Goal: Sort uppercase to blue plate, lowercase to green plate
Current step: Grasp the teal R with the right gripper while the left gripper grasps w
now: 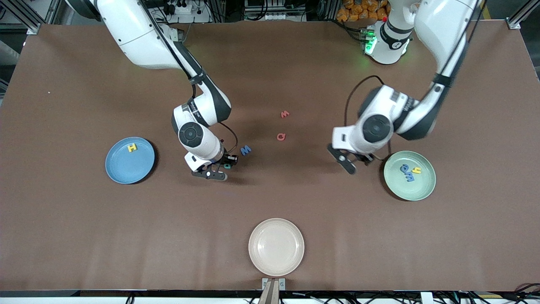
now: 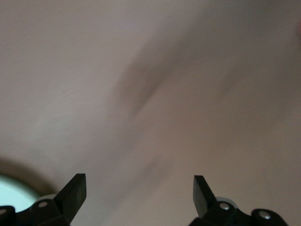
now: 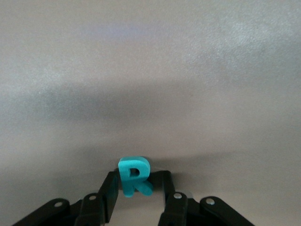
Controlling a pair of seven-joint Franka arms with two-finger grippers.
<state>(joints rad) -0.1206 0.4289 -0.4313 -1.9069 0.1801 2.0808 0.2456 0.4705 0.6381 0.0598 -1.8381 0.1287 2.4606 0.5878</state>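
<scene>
Right tool closing on green R | a weak pinch may drop it before blue plate, 9 o'clock | left tool spread beside green plate

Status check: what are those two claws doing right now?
Right claw closing on teal R, beside blue W. Left claw open, empty, beside green plate. Nothing in the way.

Plain brown desk. Sky-blue plate, yellow H. Mint-green plate, blue a, blue m, yellow h. Cream-white plate. Teal R. Blue W. Red Q, red w.
</scene>
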